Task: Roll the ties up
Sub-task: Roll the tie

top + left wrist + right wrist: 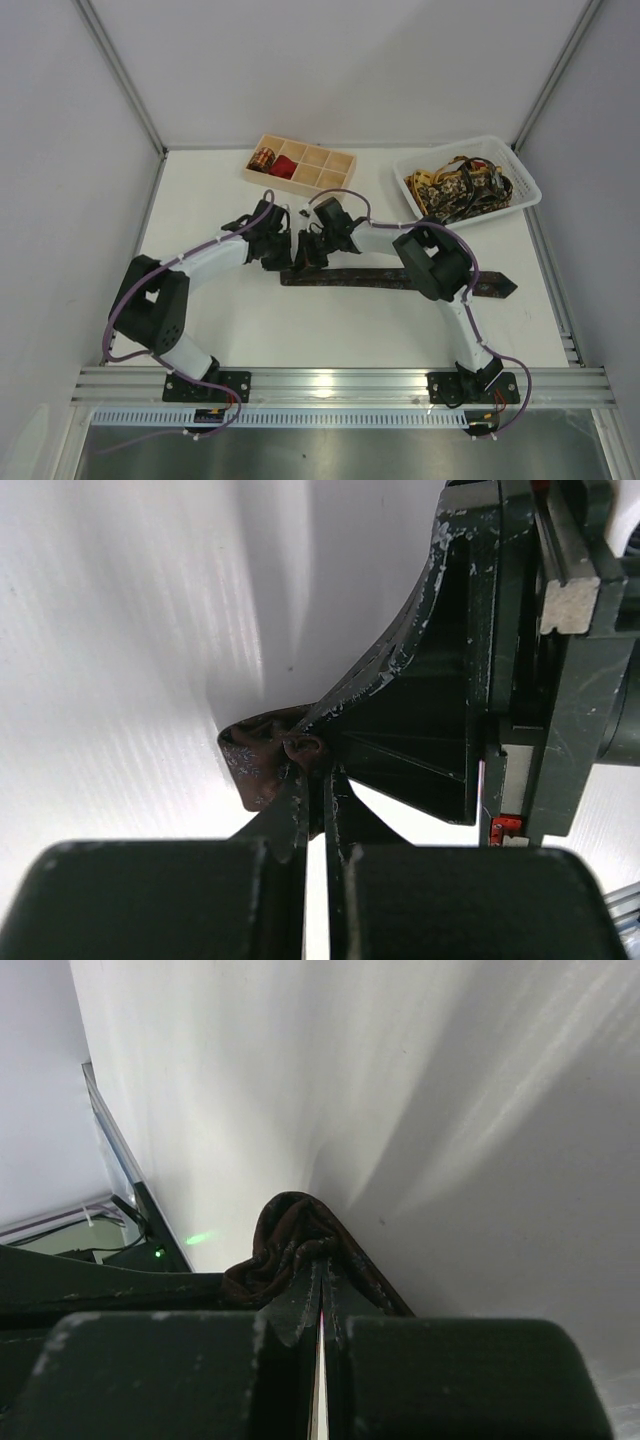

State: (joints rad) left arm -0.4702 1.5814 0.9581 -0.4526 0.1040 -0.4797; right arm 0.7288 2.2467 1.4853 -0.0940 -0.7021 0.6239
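From the top camera, a dark brown tie [350, 277] lies long and flat across the middle of the white table [300, 335]. Its pointed end is on the right, past the right arm. Its left end is bunched up, and both tools meet there. The left gripper [288, 252] comes in from the left and the right gripper [308, 250] comes in from the right, tip to tip. At the back of the table sits a wooden tray [340, 158] with little boxes. A gold-and-black rolled tie [263, 158] sits in the box at its far left end, and a red rolled tie [286, 167] sits in a box right next to it. To the right of the tray is a white basket [527, 190] with a pile of gold-and-black ties [455, 188] in it.

From the left wrist camera, the left gripper's two fingers [285, 820] are pressed together. The crumpled end of the brown tie [255, 755] is pinched at their tips. The right gripper's dark body fills the right side, and its tip touches the same bunch of cloth.

From the right wrist camera, the right gripper's fingers [295, 1300] are squeezed together with only a thin line between them. A folded hump of the brown tie [290, 1225] sticks out at their tips, held tight. The white table is behind it. Part of the left gripper shows dark at the low left, with a small green glow [198, 1237] on the table near it.
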